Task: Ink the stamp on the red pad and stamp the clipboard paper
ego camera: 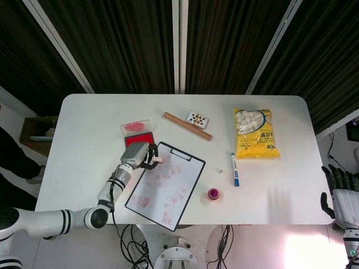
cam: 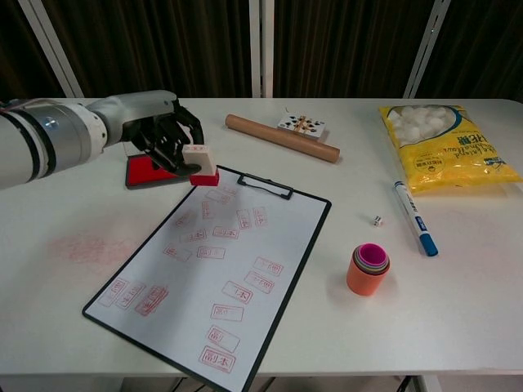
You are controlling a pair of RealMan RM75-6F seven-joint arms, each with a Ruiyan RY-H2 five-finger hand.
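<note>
My left hand (cam: 166, 137) (ego camera: 138, 154) grips the stamp (cam: 201, 162) (ego camera: 157, 159), a pale block with a red inked base. It hangs just above the clipboard's top left corner. The clipboard (cam: 221, 265) (ego camera: 166, 185) lies slanted at the table's front, its white paper covered with several red stamp marks. The red ink pad (cam: 139, 173) (ego camera: 133, 140) sits behind the hand, partly hidden by it in the chest view; its clear lid (ego camera: 135, 126) lies beyond. My right hand (ego camera: 340, 193) hangs off the table's right edge, holding nothing, fingers apart.
A wooden rolling pin (cam: 280, 137) and a small card box (cam: 301, 124) lie at the back. A yellow snack bag (cam: 446, 146), a blue marker (cam: 414, 218), a small die (cam: 377, 220) and stacked cups (cam: 368, 269) sit to the right. Red smears (cam: 82, 247) mark the table's left.
</note>
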